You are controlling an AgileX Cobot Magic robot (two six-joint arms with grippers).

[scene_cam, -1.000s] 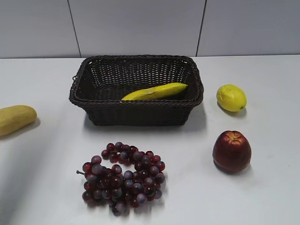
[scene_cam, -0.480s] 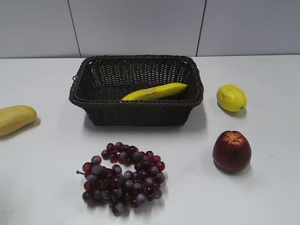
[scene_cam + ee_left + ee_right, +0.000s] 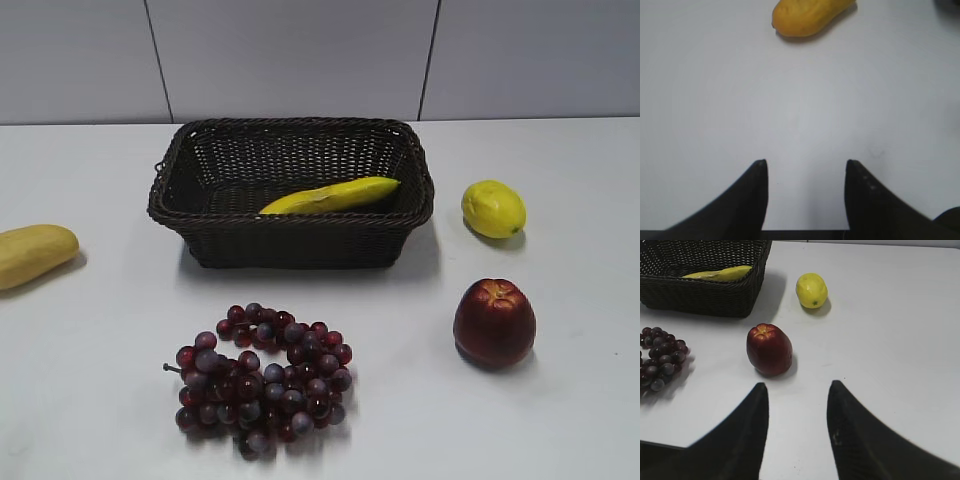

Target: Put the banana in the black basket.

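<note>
Exterior view: banana (image 3: 332, 195) lies inside the black basket (image 3: 290, 240), well apart from both tools. Left tool (image 3: 806, 167) and right tool (image 3: 797, 390) are part open, empty, over bare surface (image 3: 560, 400).

The banana (image 3: 331, 195) lies in the black basket (image 3: 291, 232) at the desk's (image 3: 100, 350) centre back. From the basket, the grapes (image 3: 262, 378) lie at 6 o'clock, the apple (image 3: 494, 322) at 4, the lemon (image 3: 493, 208) at 3, and the oblong fruit (image 3: 33, 254) at 9.
</note>
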